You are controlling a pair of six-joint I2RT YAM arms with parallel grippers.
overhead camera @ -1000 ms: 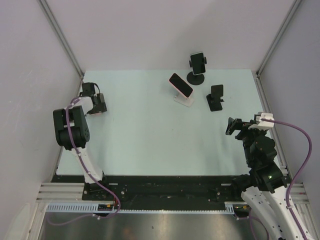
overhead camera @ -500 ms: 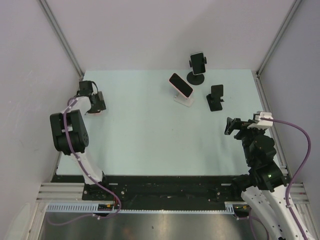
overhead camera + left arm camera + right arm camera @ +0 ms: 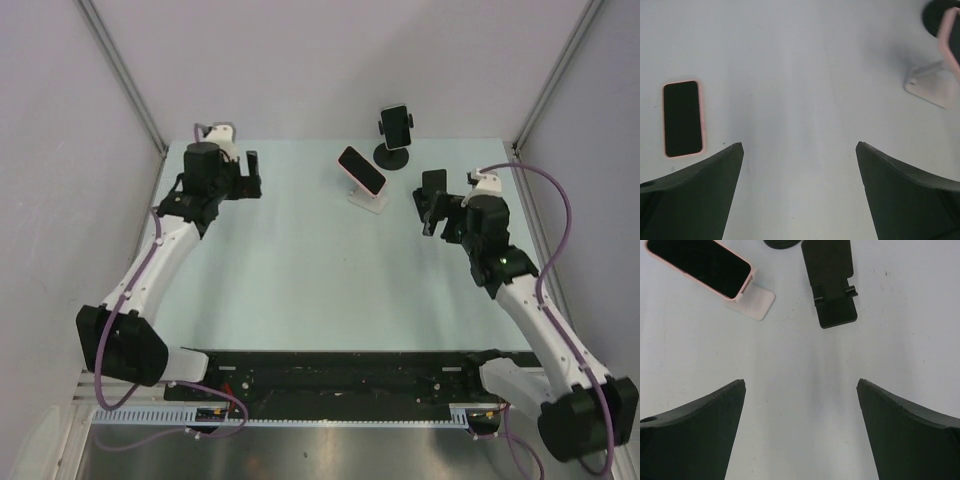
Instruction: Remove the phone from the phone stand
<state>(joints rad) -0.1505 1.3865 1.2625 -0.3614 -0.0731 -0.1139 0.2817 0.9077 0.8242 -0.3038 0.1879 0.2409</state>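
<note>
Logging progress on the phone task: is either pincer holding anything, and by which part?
Nothing is held. The left pincer and the right pincer both stand open with nothing in them.

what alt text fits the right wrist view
A pink-cased phone leans on a pale stand at top left, with an empty black stand to its right on a light table. The open right gripper frames the bottom corners.
</note>
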